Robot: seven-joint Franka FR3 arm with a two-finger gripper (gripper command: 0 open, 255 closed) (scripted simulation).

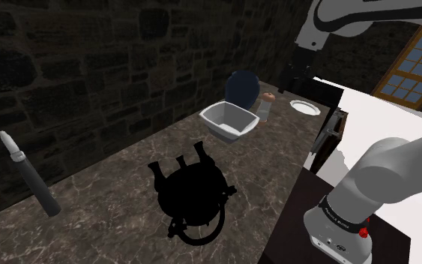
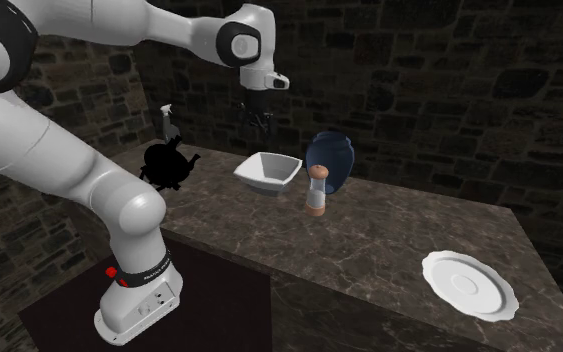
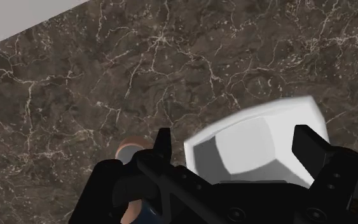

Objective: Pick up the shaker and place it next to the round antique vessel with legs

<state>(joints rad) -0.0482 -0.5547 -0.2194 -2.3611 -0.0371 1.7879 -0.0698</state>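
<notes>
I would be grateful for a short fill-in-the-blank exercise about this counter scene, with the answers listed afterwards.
1. The gripper hangs in the air above the white bowl, holding nothing; it is not shut but ___.
2. The shaker stands upright between the bowl and the white ___.
3. The round vessel with legs is coloured ___.

Missing words: open; plate; black.
</notes>
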